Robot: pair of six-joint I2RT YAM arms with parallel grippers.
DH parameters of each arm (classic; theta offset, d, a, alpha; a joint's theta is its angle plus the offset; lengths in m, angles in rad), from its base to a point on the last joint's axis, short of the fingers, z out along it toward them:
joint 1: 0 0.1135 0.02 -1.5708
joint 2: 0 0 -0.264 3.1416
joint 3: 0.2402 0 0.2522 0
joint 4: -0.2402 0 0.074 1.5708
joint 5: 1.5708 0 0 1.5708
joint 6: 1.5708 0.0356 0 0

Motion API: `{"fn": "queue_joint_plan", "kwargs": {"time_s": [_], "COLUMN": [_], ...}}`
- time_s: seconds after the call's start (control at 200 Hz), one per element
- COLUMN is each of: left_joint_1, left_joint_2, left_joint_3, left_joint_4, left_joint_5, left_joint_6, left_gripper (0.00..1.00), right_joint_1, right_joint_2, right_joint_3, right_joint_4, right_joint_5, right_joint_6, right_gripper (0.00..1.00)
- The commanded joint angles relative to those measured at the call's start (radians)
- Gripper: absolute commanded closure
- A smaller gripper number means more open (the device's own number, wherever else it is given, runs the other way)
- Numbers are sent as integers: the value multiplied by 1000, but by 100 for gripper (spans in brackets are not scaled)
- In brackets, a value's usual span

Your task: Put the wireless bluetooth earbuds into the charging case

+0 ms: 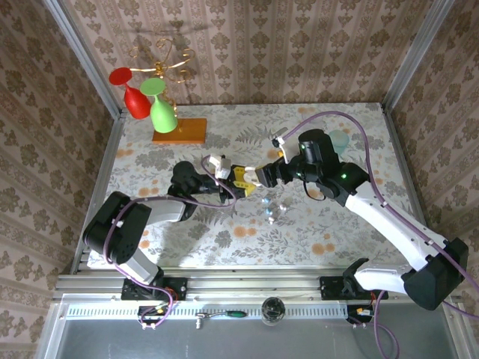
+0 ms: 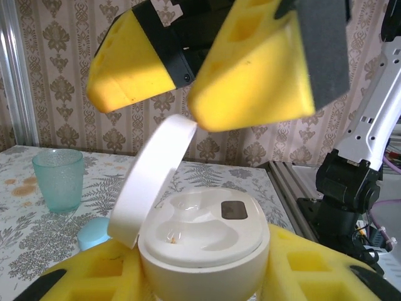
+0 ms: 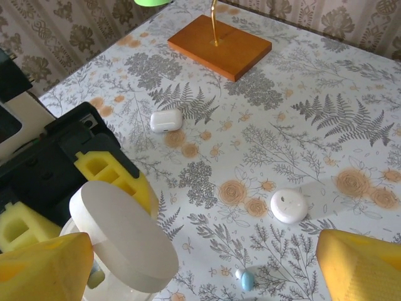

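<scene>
Case (image 2: 207, 248) gripped in left gripper (image 2: 203, 279) jaws, lid open. Right gripper (image 3: 200, 257) jaws wide, empty, hovering over it; blue earbud (image 3: 247, 280) on table (image 3: 301, 125) beneath, right arm nearer.

White charging case (image 2: 203, 254); yellow foam pads (image 2: 250, 69); teal cup (image 2: 57, 179); grey-and-orange fern-print tablecloth (image 3: 301, 125); beige damask wallpaper (image 2: 62, 94); orange base (image 3: 219, 47).

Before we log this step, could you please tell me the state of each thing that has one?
charging case: lid open, held upright
left gripper: shut on the charging case
right gripper: open
white oblong case: lid closed
white round pebble: closed
teal cup: upright
</scene>
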Motion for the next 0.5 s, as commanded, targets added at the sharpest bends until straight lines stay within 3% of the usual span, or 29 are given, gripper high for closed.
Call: {"fn": "queue_joint_plan", "kwargs": {"time_s": [0.0,0.495], "left_joint_1": [-14,-19], "left_joint_2": [-47,-76], "left_joint_3": [-4,-12], "left_joint_4": [37,36], "left_joint_5": [51,67], "left_joint_6": [30,34], "left_gripper": [72,72], "right_joint_1": [-8,-28], "right_joint_2": [13,40], "right_joint_3": [0,41], "right_joint_4": [20,-26], "right_joint_5": [23,-36], "right_joint_6": [29,28], "right_gripper": [8,8]}}
